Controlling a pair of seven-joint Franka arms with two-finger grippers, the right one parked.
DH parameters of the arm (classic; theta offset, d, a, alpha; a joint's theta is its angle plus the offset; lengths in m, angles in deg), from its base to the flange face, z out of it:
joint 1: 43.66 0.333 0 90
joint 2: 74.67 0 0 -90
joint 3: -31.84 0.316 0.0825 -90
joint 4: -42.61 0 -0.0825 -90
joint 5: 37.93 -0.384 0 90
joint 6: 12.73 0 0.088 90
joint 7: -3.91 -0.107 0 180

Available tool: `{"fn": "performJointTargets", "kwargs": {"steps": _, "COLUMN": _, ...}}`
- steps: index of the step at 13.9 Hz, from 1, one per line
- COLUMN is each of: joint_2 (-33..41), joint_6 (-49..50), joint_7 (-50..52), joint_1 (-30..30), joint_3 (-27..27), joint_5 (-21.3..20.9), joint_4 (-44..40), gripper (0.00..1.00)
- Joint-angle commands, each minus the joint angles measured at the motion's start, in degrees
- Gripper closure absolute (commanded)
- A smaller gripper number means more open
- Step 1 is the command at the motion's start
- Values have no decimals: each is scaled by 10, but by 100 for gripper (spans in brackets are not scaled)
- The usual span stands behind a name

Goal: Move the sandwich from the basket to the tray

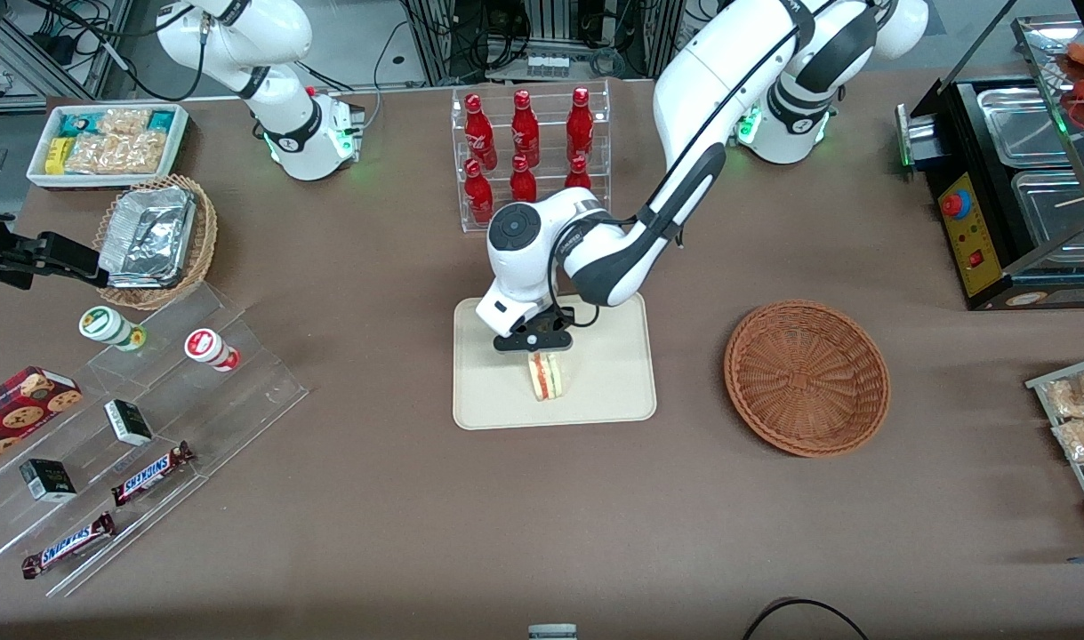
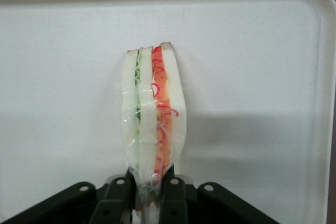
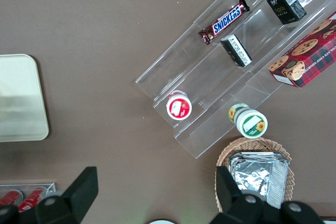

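Front view first, nearest the camera: the sandwich (image 1: pixel 547 376) stands on edge over the tray (image 1: pixel 613 391), close to the tray's camera-side rim, with bare tray surface open on both flanks. Right above it, the tool (image 1: pixel 539 353) is pinched onto the sandwich's upper end, black fingers narrow around it. Toward the working arm's end of the table sits the basket (image 1: pixel 806 377), well apart from the tray, nothing in it, bare brown table (image 1: pixel 417 516) between the two. Farther from the camera, the clear rack of red bottles (image 1: pixel 528 147) stands clear of the tray's rim.

The left wrist view gives what the front cannot: the sandwich (image 2: pixel 153 114) is wrapped in clear film, green layer on one side, red and orange on the other, and the fingertips (image 2: pixel 170 195) clamp the wrapped end. The tray (image 2: pixel 262 51) fills that view, its raised rim and one rounded corner showing, wide pale surface open around the wedge. Whether the sandwich's lower edge touches the tray, neither view settles.
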Motion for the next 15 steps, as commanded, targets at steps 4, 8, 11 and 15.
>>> {"fn": "performJointTargets", "kwargs": {"steps": 4, "joint_2": 35, "joint_6": 87, "joint_7": 17, "joint_1": -1, "joint_3": 6, "joint_5": -2, "joint_4": -46, "gripper": 0}}
{"fn": "performJointTargets", "kwargs": {"steps": 8, "joint_2": 138, "joint_6": 165, "joint_7": 17, "joint_1": 59, "joint_3": 8, "joint_5": 71, "joint_4": -54, "gripper": 0}}
{"fn": "performJointTargets", "kwargs": {"steps": 11, "joint_2": 202, "joint_6": 220, "joint_7": 4, "joint_1": 117, "joint_3": 6, "joint_5": 73, "joint_4": -25, "gripper": 0}}
{"fn": "performJointTargets", "kwargs": {"steps": 15, "joint_2": 339, "joint_6": 227, "joint_7": -124, "joint_1": 217, "joint_3": 6, "joint_5": 104, "joint_4": 95, "gripper": 0}}
